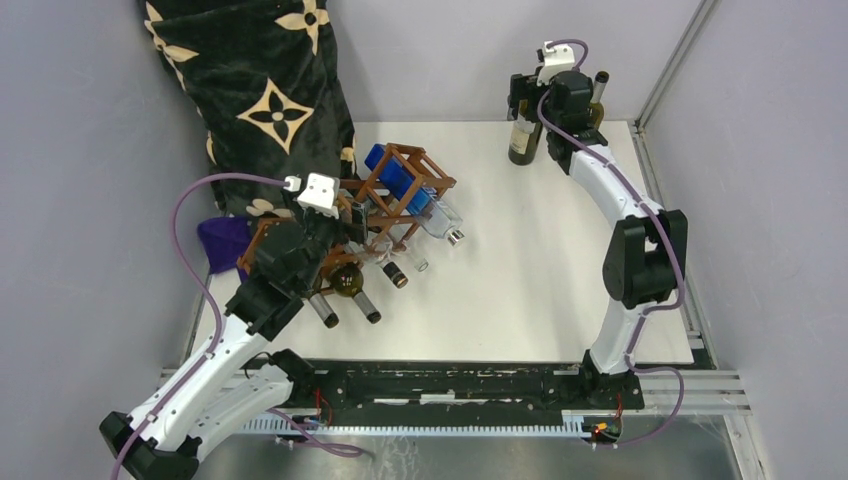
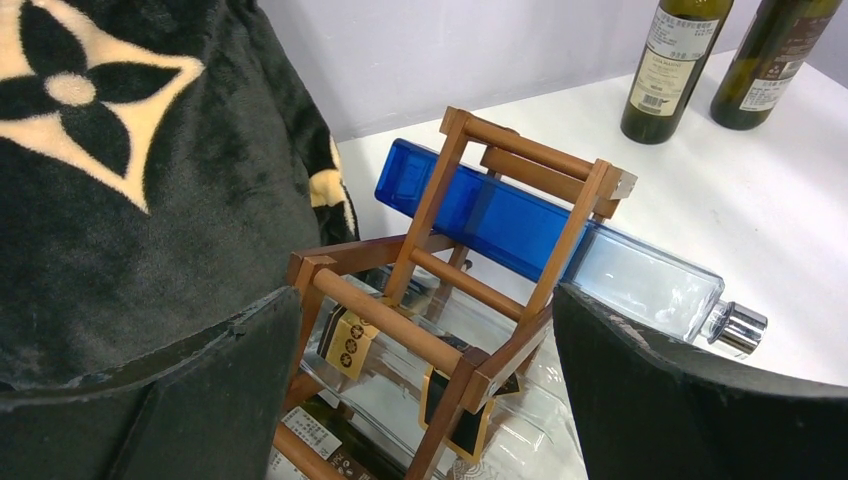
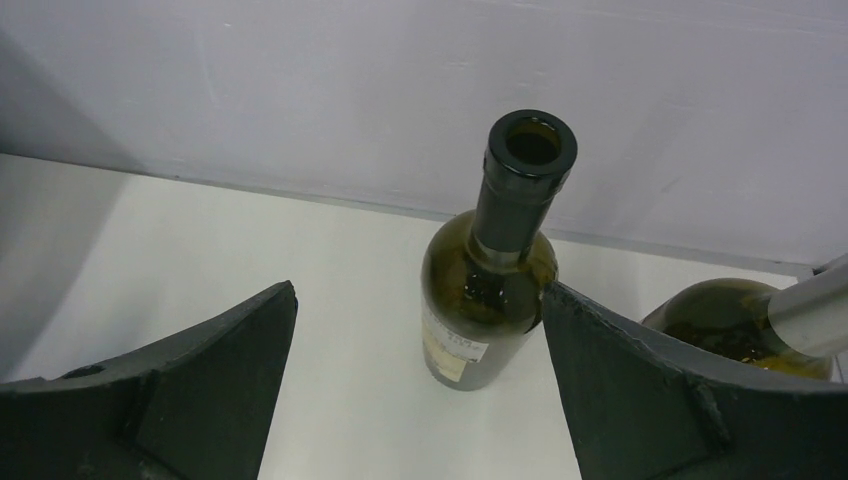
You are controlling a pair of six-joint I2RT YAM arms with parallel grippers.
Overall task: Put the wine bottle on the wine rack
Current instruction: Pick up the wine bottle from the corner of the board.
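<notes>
Label (image 3: 453,352) illegible on wine bottle (image 3: 488,275); L end effector (image 2: 425,300), R end effector (image 3: 418,300) released.

Between the open jaws of the right gripper (image 3: 418,290), a wine bottle (image 3: 485,300) stands near one finger, bare table (image 3: 340,330) on its other side; a second bottle (image 3: 715,320) crowds outside that finger. Ahead of the left gripper (image 2: 428,290), the wine rack (image 2: 530,150) fills the gap

second bottle (image 3: 705,318) — half behind right finger (image 3: 650,400), wine rack (image 1: 375,186) partly under left arm (image 1: 290,262)
</notes>
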